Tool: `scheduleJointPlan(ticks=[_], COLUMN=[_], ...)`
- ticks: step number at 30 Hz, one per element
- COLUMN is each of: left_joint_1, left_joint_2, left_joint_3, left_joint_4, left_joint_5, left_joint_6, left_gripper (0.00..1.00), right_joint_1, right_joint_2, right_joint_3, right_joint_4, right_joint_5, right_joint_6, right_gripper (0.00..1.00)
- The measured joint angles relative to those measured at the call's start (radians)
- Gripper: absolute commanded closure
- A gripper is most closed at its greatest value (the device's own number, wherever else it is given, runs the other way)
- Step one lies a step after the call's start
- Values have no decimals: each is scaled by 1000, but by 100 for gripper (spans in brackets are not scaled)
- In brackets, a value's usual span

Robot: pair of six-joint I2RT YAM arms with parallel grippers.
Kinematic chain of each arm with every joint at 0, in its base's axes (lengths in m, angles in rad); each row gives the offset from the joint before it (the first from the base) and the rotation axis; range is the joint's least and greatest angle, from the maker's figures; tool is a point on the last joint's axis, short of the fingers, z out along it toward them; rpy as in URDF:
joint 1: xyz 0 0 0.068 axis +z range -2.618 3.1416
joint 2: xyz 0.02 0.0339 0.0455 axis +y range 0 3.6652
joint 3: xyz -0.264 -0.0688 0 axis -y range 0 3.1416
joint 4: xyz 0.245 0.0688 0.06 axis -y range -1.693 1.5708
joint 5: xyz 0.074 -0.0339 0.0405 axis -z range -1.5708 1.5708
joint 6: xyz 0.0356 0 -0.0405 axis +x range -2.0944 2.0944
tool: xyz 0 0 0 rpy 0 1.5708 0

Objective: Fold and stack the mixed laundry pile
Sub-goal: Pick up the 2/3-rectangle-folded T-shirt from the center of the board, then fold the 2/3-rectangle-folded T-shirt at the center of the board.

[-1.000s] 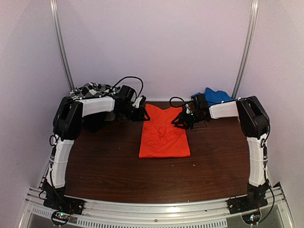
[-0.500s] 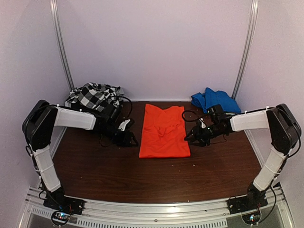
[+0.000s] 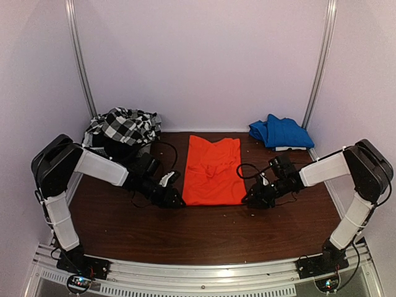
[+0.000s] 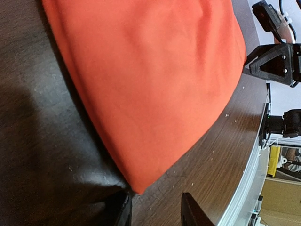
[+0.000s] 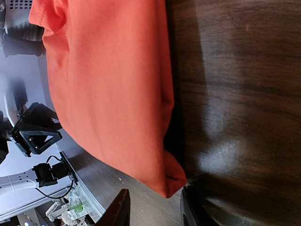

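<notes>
Two robot arms in white shells with black joints reach low across a dark brown wood-grain table (image 3: 204,238). The plain orange-red garment (image 3: 214,168) lies flat at the table's centre, folded into a long rectangle. Its cloth is soft, matte and unpatterned. It is smooth across the near half and puckered into a few wrinkles toward the far end, where the edge dips like a neckline.

The left gripper (image 3: 173,199), of black plastic, sits on the tabletop at the garment's near left corner. In the left wrist view its two fingers (image 4: 192,211) stand moderately apart. The rounded cloth corner lies just ahead of the gap, not pinched.

The right gripper (image 3: 250,199) mirrors it at the near right corner. There too the jaws are parted and empty, with the doubled fold of the corner just in front of them. Each wrist view shows the other gripper's triangular black finger mounts across the cloth.

The tabletop shows fine grain, a scatter of pale specks and a soft sheen beside the right-hand fold.

The black-and-white checked garment (image 3: 125,125) is heaped, crumpled, in the far left corner, draped over something dark. Part of a pale slatted basket (image 5: 21,12) shows beside it in the right wrist view. A bright blue cloth (image 3: 282,131) lies loosely folded in the far right corner, well apart from the orange piece. Ribbed aluminium rails (image 3: 204,272) run along the near edge.
</notes>
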Motion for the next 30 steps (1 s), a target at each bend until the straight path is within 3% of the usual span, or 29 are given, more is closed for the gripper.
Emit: scheduleJointPlan(ticks=[6, 8, 9, 10, 18, 25, 30], left_joint_1=[-1, -1, -1, -1, -1, -42, -88], left_joint_2=[26, 35, 38, 42, 15, -187, -406], left_joint_3=[-3, -1, 0, 2, -29, -181, -260], left_joint_4=[64, 73, 74, 74, 69, 2, -119], left_joint_5=[-1, -4, -7, -12, -21, -21, -21], left_joint_6=[-40, -49, -52, -55, -51, -47, -53], left_gripper=[82, 91, 100, 100, 100, 100, 100], right_joint_1=[3, 8, 12, 14, 53, 180, 336], right_joint_2=[29, 42, 45, 47, -29, -230, -433], right_joint_3=[-19, -20, -22, -28, -111, -219, -268], right_joint_4=[108, 141, 152, 163, 181, 139, 38], right_joint_5=[-6, -5, -3, -1, 25, 65, 129], right_joint_6=[56, 77, 84, 91, 137, 236, 347], right_gripper=[78, 86, 93, 100, 100, 100, 100])
